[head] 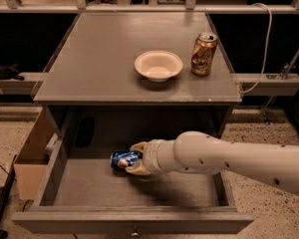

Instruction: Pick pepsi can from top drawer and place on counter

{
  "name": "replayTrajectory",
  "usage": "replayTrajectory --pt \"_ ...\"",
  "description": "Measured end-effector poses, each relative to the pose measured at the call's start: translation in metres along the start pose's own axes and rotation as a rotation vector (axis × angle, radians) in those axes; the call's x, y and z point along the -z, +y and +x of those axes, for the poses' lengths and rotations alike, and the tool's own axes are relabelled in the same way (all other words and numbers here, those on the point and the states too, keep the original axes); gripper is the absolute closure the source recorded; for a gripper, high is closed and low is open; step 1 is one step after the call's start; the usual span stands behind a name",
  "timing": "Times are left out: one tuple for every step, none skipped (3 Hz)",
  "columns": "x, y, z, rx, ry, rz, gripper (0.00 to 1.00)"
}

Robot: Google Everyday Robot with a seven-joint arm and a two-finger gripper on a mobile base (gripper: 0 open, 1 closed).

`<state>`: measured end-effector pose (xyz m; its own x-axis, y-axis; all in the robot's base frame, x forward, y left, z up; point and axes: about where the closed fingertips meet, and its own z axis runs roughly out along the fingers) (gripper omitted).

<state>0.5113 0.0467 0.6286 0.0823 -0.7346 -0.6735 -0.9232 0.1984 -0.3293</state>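
The pepsi can [122, 159] lies on its side on the grey bottom of the open top drawer [89, 188], near the middle. My gripper [134, 159] reaches in from the right on a thick white arm and its two tan fingers [138, 147] are closed around the can's right end, one above and one below. The counter [99, 59] is the flat grey top of the cabinet above the drawer.
A cream bowl [158, 65] and a gold-brown can [204, 54] stand on the counter at the right. A tan box [32, 156] sits on the floor left of the drawer. A white cable [261, 44] hangs at the right.
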Motion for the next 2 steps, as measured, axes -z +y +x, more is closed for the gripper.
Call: replayTrajectory --pt "0.0 0.0 0.0 0.0 0.0 0.0 1.0" --pt "0.013 -0.001 -0.002 0.003 0.008 0.021 1.0"
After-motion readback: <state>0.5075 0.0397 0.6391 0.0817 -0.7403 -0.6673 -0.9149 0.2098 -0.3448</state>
